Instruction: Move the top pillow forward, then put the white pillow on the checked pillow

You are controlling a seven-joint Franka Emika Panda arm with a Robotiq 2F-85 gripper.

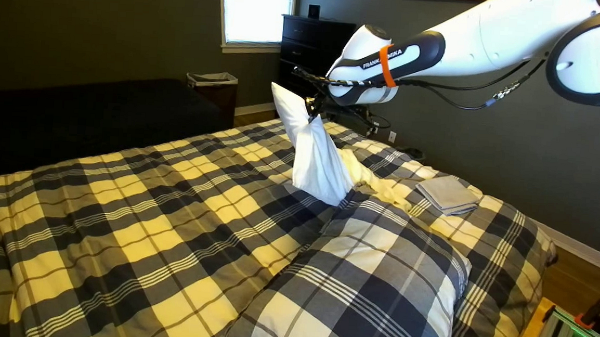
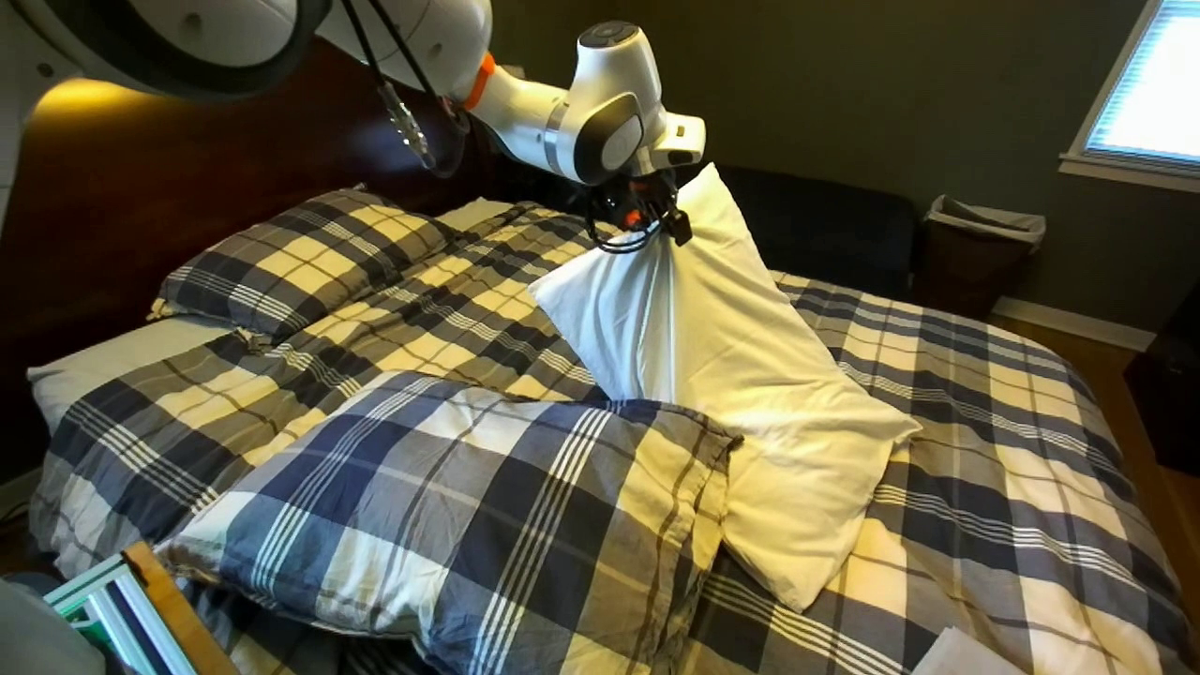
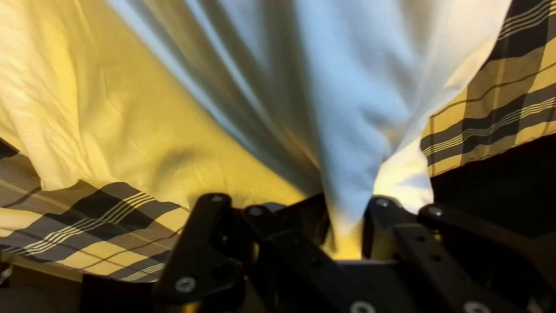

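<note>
A plaid bedspread [image 1: 134, 236] is stretching out beneath the gripper [image 3: 347, 226]. The white robot arm [image 1: 474, 38] is hanging over it. A dark dresser [image 1: 299, 48] is standing beyond the gripper in an exterior view, its drawers sitting closed.

Below the gripper, nearer the camera in both exterior views, the checked pillow [image 2: 469, 487] is lying plump on the bedspread, showing navy, white, grey and pale-yellow plaid. Just beside its end, the white pillow [image 2: 778, 356] is hanging from the gripper, plain and soft. One corner is standing higher than the grip, creases are fanning out below it, and the lower part is resting on the bedspread. Warm light is tinting one face yellow; another is looking bluish white. The two pillows appear to be touching.

Well beyond the gripper, a brown hamper [image 2: 966, 272] is standing with a pale liner [image 2: 984, 230] lapping over its rim, hiding any contents. Lower than the gripper and to its right in an exterior view, a folded grey cloth [image 1: 448, 193] is lying on the bedspread.

The gripper is clenching a gathered fold of the white pillow. Above it, lettering [image 1: 371, 63] on the arm is reading "FRANK" and "MIKA", an orange band [image 1: 388, 65] crossing between.
</note>
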